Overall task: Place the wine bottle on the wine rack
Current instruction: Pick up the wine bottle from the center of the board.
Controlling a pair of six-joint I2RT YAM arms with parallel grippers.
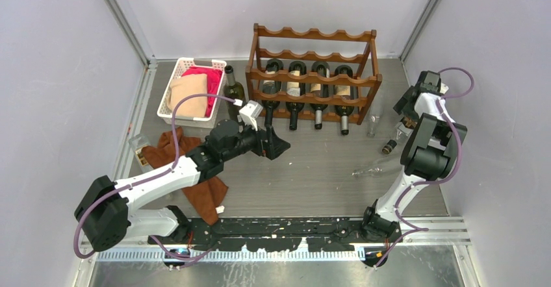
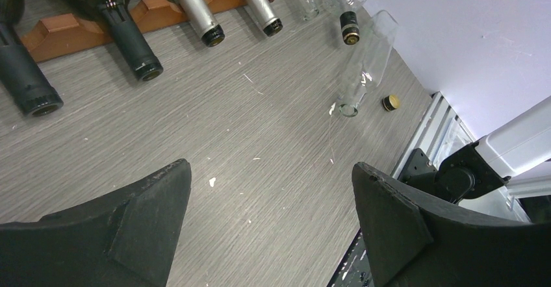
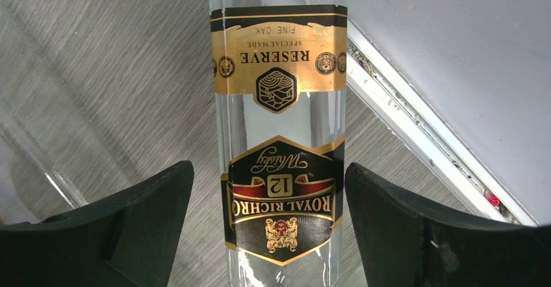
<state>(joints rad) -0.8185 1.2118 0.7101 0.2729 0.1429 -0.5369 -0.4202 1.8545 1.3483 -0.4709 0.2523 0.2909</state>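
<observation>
Far left, a basket of folded cloths is seen, and a green bottle is stood upright just beside it, with the left arm close to it. Next along, the left gripper is held well above bare table in front of the rack. Its jaws are set wide apart and nothing is caught between them; it is judged to be parked there so the rack's front is left reachable. One tier is filled by four dark bottles, necks out, and the scalloped rails above are unoccupied.

Further right, an empty bottle is laid on its side. Beyond it, near the right wall, the labelled bottle appears to lie on the table, dark cap toward the arms. The right gripper is placed directly over it. The clear body is between the fingers, the jaws are apart, and a gap is left only on the left side, the right finger being right at the bottle's edge. (Whisky is what the label reads, yet this is judged the bottle being gone for.) The fingers are set across the labelled middle, presumably so that a balanced hold can be taken.
</observation>
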